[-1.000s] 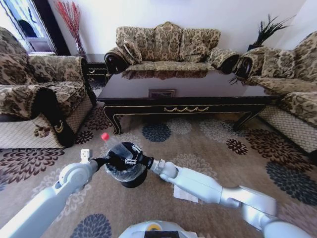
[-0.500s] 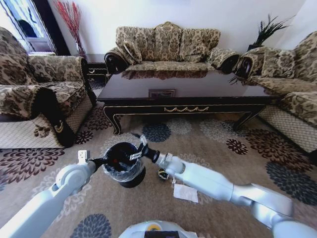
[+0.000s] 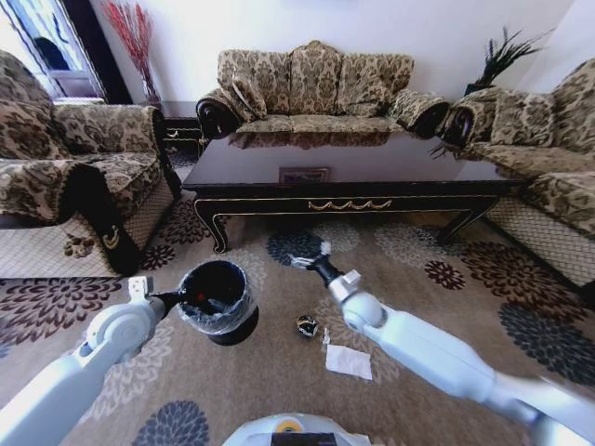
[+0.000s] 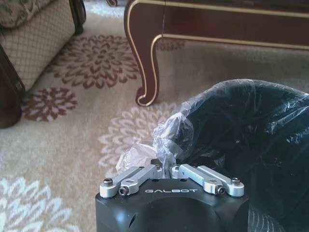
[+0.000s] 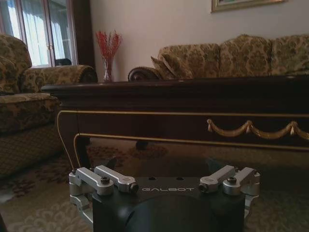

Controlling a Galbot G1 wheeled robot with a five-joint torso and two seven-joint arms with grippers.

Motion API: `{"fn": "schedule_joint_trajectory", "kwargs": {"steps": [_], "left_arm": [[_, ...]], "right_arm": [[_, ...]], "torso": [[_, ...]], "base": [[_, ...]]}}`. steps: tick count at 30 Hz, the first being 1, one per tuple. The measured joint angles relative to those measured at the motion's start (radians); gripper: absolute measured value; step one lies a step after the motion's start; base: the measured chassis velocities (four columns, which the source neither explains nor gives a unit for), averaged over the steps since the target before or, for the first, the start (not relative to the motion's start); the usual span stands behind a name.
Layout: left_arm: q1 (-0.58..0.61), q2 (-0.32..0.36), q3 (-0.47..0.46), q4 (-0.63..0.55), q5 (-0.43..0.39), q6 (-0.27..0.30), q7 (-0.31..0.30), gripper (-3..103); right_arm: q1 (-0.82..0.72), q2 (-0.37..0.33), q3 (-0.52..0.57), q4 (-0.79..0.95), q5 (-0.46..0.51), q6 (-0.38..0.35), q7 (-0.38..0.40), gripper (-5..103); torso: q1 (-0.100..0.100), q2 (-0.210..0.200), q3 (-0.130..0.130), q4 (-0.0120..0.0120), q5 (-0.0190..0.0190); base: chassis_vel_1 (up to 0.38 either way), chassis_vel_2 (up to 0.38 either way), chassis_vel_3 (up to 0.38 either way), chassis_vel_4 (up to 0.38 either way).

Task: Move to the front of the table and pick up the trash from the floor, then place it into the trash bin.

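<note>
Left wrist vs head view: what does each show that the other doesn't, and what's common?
Left wrist alone shows the left gripper shut on a fold of the clear liner at the trash bin rim.

Head view alone shows the right gripper, open, raised over the carpet in front of the table; a dark wrapper ball and a white paper square lying on the floor; something red inside the bin; the sofa behind the table.

Both show the bin, the table leg and the flowered carpet.
</note>
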Motion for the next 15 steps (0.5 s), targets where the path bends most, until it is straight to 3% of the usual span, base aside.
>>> {"fn": "schedule_joint_trajectory", "kwargs": {"steps": [3,8,11,15], "left_arm": [[-0.008,0.013,-0.014,-0.007,-0.006,-0.005,0.001,3],[-0.01,0.035,-0.079,-0.036,-0.044,-0.006,-0.008,3],[-0.012,0.041,-0.104,-0.043,-0.059,-0.006,-0.026,3],[-0.005,0.024,-0.119,-0.064,-0.066,-0.004,-0.035,3]], "right_arm": [[-0.06,-0.012,0.03,0.002,-0.01,-0.035,-0.01,100],[-0.121,-0.015,0.032,-0.006,-0.109,-0.068,-0.043,100],[-0.116,-0.002,-0.017,-0.032,-0.158,-0.069,-0.05,100],[-0.036,0.043,-0.178,-0.104,-0.208,-0.085,-0.015,100]], "torso": [[0.0,0.0,0.0,0.0001,-0.0002],[0.0,0.0,0.0,-0.0002,-0.0001],[0.0,0.0,0.0,0.0001,-0.0001],[0.0,0.0,0.0,0.0003,-0.0002]], "base": [[0.0,0.0,0.0,0.0],[0.0,0.0,0.0,0.0],[0.0,0.0,0.0,0.0],[0.0,0.0,0.0,0.0]]}}
